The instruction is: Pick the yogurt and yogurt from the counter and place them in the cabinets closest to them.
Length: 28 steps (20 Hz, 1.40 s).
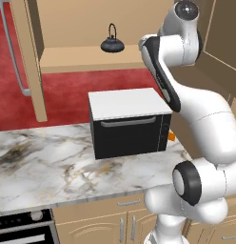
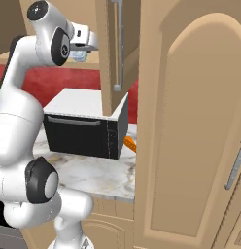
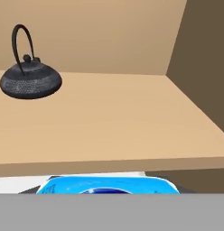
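1. My gripper (image 2: pixel 82 48) is raised high, level with the open cabinet (image 1: pixel 91 59), above the toaster oven (image 1: pixel 129 126).
2. It holds a yogurt (image 2: pixel 78 55): in the right base view the small pale blue cup sits at the tip of my hand, just in front of the shelf edge.
3. In the hand view the cup's blue top (image 3: pixel 107 185) shows at the bottom edge, close under the camera; my fingertips are hidden there, so I cannot see how wide the jaws stand around it.
4. The shelf (image 3: pixel 109 122) lies straight ahead of the cup, plain tan and flat, with the cabinet's back wall behind it and a darker side wall on the right.
5. A black kettle (image 3: pixel 30 79) with a tall loop handle stands on the shelf, far left, well apart from the cup.
6. In the left base view the same kettle (image 1: pixel 112 44) sits near the middle of the shelf, and my arm covers the gripper.
7. One cabinet door (image 1: pixel 27 57) hangs open at the left, with a metal bar handle; another door (image 2: pixel 115 48) hangs open on the right.
8. The toaster oven stands on the marble table (image 1: pixel 44 162), its white top below my hand.
9. Something small and orange (image 2: pixel 130 144) lies on the table just right of the oven.
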Tool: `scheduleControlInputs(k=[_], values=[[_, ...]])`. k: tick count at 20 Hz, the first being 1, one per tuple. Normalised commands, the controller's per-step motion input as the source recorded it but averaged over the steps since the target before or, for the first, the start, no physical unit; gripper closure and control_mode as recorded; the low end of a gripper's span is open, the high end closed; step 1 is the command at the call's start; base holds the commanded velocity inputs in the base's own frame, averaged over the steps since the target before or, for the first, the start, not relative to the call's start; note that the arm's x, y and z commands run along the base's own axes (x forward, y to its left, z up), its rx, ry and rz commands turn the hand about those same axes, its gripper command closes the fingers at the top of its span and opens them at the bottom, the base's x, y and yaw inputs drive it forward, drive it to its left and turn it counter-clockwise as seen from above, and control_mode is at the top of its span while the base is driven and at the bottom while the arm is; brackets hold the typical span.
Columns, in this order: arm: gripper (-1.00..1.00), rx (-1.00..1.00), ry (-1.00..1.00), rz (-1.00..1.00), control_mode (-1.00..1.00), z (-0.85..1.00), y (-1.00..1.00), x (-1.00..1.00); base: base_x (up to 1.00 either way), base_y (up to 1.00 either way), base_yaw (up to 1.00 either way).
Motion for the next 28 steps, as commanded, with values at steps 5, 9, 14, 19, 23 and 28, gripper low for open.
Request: scheduleControlInputs(k=[5,9,14,19,23,28], values=[[1.0,0.01,0.0,0.0,-1.0,-0.01,0.0,0.41,0.0,0.0,0.0],[1.0,0.01,0.01,0.0,-1.0,0.0,0.0,0.47,0.0,0.0,0.0],[1.0,0.01,0.03,0.0,-1.0,0.0,0.0,0.53,0.0,0.0,0.0],[1.0,0.01,0.03,0.0,-1.0,0.0,0.0,0.57,0.0,0.0,0.0],[1.0,0.01,0.04,0.0,-1.0,0.0,0.0,0.59,0.0,0.0,0.0],[1.0,0.0,0.03,0.0,-1.0,0.0,0.0,0.56,0.0,0.0,0.0]])
